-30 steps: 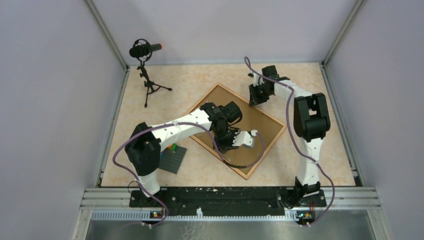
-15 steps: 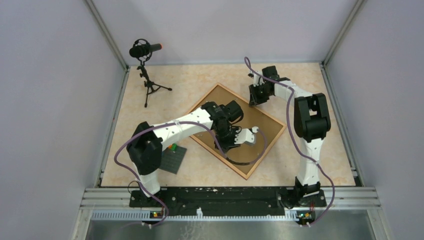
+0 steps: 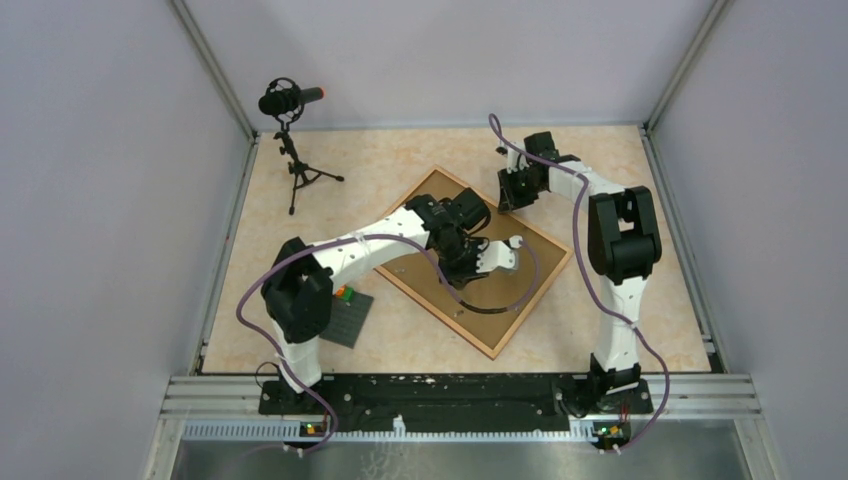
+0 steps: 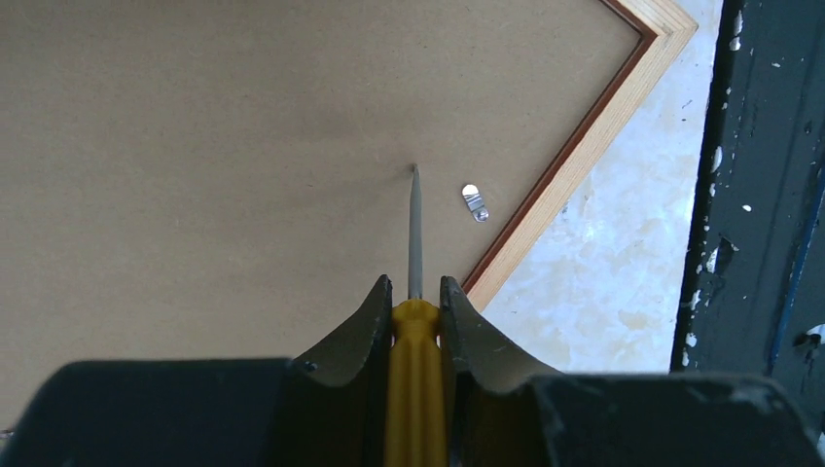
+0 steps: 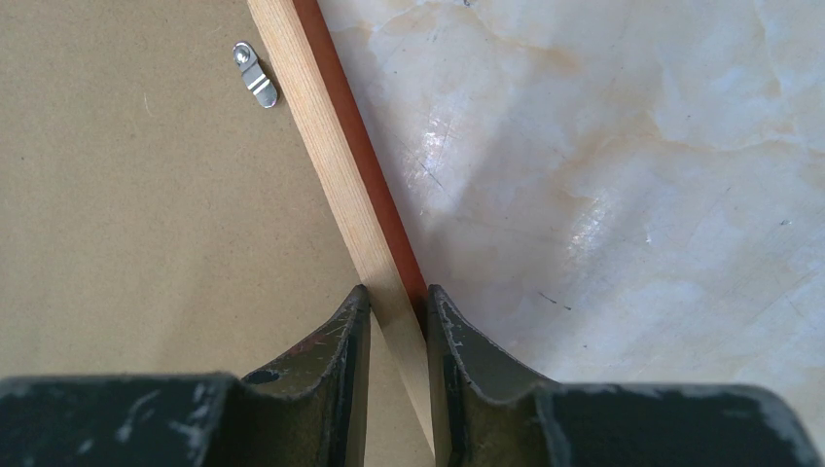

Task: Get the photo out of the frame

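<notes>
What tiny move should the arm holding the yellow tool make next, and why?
Probably nudge the screwdriver tip across to the metal clip. The left gripper holds the tool with its tip on the brown back of the frame, just short of that clip, while the right gripper clamps its wooden border.

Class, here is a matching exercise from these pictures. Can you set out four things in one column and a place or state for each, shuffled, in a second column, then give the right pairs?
Column one
1. screwdriver
2. frame
3. microphone
4. small base plate

Column two
A. on a tripod in the far left corner
B. pinched by its yellow handle in the left claw
C. lying back up, its wooden edge pinched by the right claw
D. dark grey, lying flat

Pairs: 1-B, 2-C, 3-A, 4-D
</notes>
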`<move>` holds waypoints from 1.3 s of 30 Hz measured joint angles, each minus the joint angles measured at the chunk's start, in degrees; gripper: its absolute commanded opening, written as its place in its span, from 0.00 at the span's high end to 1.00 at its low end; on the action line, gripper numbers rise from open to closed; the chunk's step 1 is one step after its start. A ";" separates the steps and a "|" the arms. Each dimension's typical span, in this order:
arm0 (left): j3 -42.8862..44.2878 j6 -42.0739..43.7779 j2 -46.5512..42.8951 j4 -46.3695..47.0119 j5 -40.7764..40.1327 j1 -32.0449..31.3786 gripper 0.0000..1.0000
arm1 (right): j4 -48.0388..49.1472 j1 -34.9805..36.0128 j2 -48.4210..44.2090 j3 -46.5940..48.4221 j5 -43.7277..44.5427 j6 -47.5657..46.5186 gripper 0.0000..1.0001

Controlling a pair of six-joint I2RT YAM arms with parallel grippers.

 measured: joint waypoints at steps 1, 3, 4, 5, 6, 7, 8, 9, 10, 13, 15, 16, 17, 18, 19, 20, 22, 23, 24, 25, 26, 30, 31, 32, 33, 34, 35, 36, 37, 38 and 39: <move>0.11 0.31 0.00 -0.04 0.04 0.09 1.00 | 0.00 0.00 0.00 0.00 0.00 0.00 1.00; 0.17 1.09 -0.02 -0.11 0.81 0.13 1.00 | 0.00 0.00 0.00 0.00 0.00 0.00 1.00; 0.17 1.40 -0.04 -0.11 1.40 0.13 1.00 | 0.00 0.00 0.00 0.00 0.00 0.00 1.00; 0.17 1.77 -0.07 -0.17 2.34 0.17 1.00 | 0.00 0.00 0.00 -0.02 0.00 0.00 1.00; 0.17 2.25 -0.13 -0.33 3.28 0.17 1.00 | 0.00 0.00 0.00 0.00 0.00 0.00 1.00; 0.17 2.60 -0.17 -0.55 3.93 0.15 1.00 | 0.00 0.00 0.00 0.00 0.00 0.00 1.00; 0.17 2.99 -0.26 -0.83 4.59 0.11 1.00 | 0.00 0.00 0.00 0.00 0.00 0.00 1.00; 0.17 3.48 -0.31 -1.29 5.16 0.04 1.00 | 0.00 0.00 0.00 -0.02 0.00 0.00 1.00; 0.17 3.87 -0.33 -1.70 5.35 -0.07 1.00 | 0.00 0.00 0.00 0.00 0.00 0.00 1.00; 0.17 5.11 -0.33 -3.56 5.49 -0.52 1.00 | 0.00 0.00 0.00 0.00 -0.02 0.00 1.00; 0.15 5.88 -0.31 -4.50 5.35 -0.83 1.00 | 0.00 0.00 0.00 0.00 -0.02 0.00 1.00; 0.13 6.10 -0.31 -4.76 5.14 -0.92 1.00 | 0.00 0.00 0.00 0.00 -0.02 0.00 1.00; 0.13 6.36 -0.31 -5.09 4.79 -0.98 1.00 | 0.00 0.00 0.00 0.00 -0.02 0.00 1.00; 0.11 6.64 -0.31 -5.35 4.46 -1.03 1.00 | 0.00 0.00 0.00 0.00 -0.02 0.00 1.00; 0.09 6.84 -0.28 -5.51 4.07 -1.07 1.00 | -0.02 0.00 0.00 0.00 -0.02 0.00 1.00; 0.07 7.04 -0.28 -5.64 3.32 -1.14 1.00 | -0.02 0.00 0.00 0.00 -0.02 0.00 1.00; 0.07 7.17 -0.26 -5.66 2.34 -1.14 1.00 | -0.04 0.00 0.00 0.00 0.00 0.00 1.00; 0.07 7.19 -0.26 -5.64 1.79 -1.14 1.00 | -0.04 0.00 0.00 0.02 0.00 0.00 1.00; 0.07 7.23 -0.26 -5.60 1.40 -1.14 1.00 | -0.04 0.00 0.00 0.02 0.00 0.00 1.00; 0.02 7.28 -0.26 -5.60 1.09 -1.14 1.00 | -0.07 0.00 0.00 0.02 0.00 0.00 1.00; -0.09 7.32 -0.26 -5.55 0.87 -1.14 1.00 | -0.07 0.00 0.00 0.02 0.00 0.00 1.00; -0.15 7.41 -0.31 -5.49 0.42 -1.33 1.00 | -0.09 0.00 0.00 0.04 0.00 0.00 1.00; -0.15 7.41 -0.33 -5.49 0.39 -1.33 1.00 | -0.11 0.00 0.00 0.04 0.00 0.00 1.00; -0.15 7.39 -0.35 -5.49 0.37 -1.33 1.00 | -0.11 0.00 0.00 0.07 0.00 0.00 1.00; -0.20 7.37 -0.39 -5.46 0.35 -1.33 1.00 | -0.13 0.00 0.00 0.09 0.00 0.00 1.00; -0.20 7.32 -0.44 -5.46 0.31 -1.33 1.00 | -0.13 0.00 0.00 0.09 0.00 0.00 1.00; -0.20 7.23 -0.44 -5.46 0.28 -1.36 1.00 | -0.15 0.00 0.00 0.09 0.00 -0.02 1.00; -0.20 7.04 -0.44 -5.44 0.26 -1.33 1.00 | -0.17 0.00 0.00 0.11 0.00 -0.02 1.00; -0.20 6.80 -0.46 -5.42 0.26 -1.33 1.00 | -0.24 0.00 0.00 0.15 0.02 -0.07 1.00; -0.20 6.56 -0.48 -5.42 0.28 -1.27 1.00 | -0.44 0.00 0.00 0.24 0.00 -0.09 1.00; -0.20 5.84 -0.52 -5.55 0.37 -1.09 1.00 | -1.07 0.02 0.07 0.55 0.02 -0.17 0.95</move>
